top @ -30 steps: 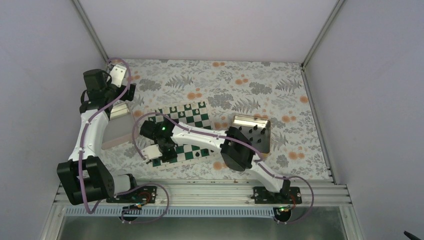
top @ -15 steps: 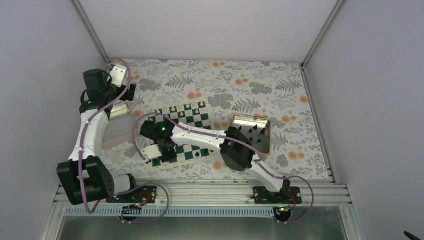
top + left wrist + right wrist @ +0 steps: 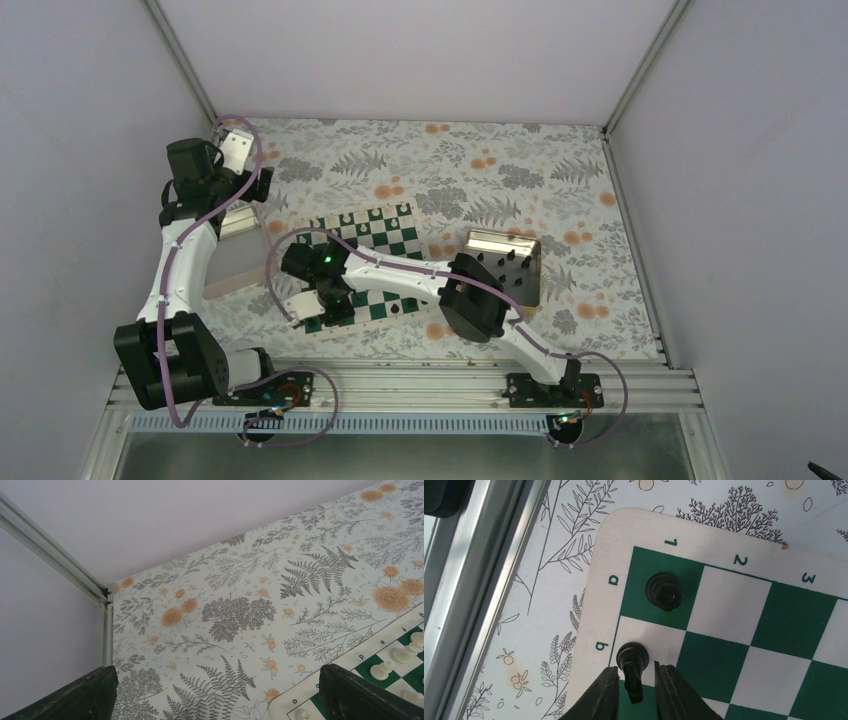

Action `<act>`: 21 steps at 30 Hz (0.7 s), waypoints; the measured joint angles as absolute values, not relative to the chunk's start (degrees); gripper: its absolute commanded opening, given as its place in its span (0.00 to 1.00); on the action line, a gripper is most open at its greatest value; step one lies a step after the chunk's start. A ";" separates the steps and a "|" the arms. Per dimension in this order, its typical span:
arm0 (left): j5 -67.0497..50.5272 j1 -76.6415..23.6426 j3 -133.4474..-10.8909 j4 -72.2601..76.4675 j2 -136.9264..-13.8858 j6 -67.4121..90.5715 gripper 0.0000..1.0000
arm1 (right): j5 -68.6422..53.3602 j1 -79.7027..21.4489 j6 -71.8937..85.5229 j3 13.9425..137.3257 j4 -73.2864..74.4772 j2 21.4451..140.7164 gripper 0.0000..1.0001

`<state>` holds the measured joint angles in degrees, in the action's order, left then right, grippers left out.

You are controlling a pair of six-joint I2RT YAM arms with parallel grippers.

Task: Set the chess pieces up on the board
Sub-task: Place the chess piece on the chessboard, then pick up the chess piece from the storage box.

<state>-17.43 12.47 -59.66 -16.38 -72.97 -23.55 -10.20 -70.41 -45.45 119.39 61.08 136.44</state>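
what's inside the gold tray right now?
Several black chess pieces stand in the gold tray, scattered over its far and right parts. The right arm covers the tray's near-left corner, so anything lying there cannot be seen.

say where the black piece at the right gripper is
Right wrist view: the black piece sits on the white square by the b label of the board, flanked by the right gripper, beside another black piece on the corner square.

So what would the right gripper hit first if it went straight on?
Likely the board: the right gripper points down at it, fingers either side of a black piece, so the tips would land beside it. Depth is unclear.
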 measured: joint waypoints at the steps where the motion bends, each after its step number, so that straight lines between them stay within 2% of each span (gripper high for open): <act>1: -17.45 12.47 -59.66 -16.38 -72.97 -23.57 1.00 | -10.22 -70.41 -45.36 119.42 61.10 136.44 0.24; 4: -17.45 12.47 -59.66 -16.38 -72.97 -23.55 1.00 | -10.22 -70.30 -45.12 119.70 61.10 136.44 0.28; 14: -17.30 12.47 -59.66 -16.38 -72.71 -23.68 1.00 | -10.87 -67.85 -43.79 122.74 63.33 134.02 0.28; 17: -16.91 12.49 -59.66 -16.38 -72.62 -23.81 1.00 | -11.51 -63.99 -42.94 120.09 63.42 128.79 0.28; 21: -16.60 12.47 -59.66 -16.36 -72.47 -23.99 1.00 | -10.37 -52.51 -41.60 113.14 62.50 119.70 0.28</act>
<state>-16.60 12.47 -59.66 -16.36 -72.47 -23.99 -10.37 -52.51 -41.60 113.14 62.50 119.70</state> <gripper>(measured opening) 0.999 0.278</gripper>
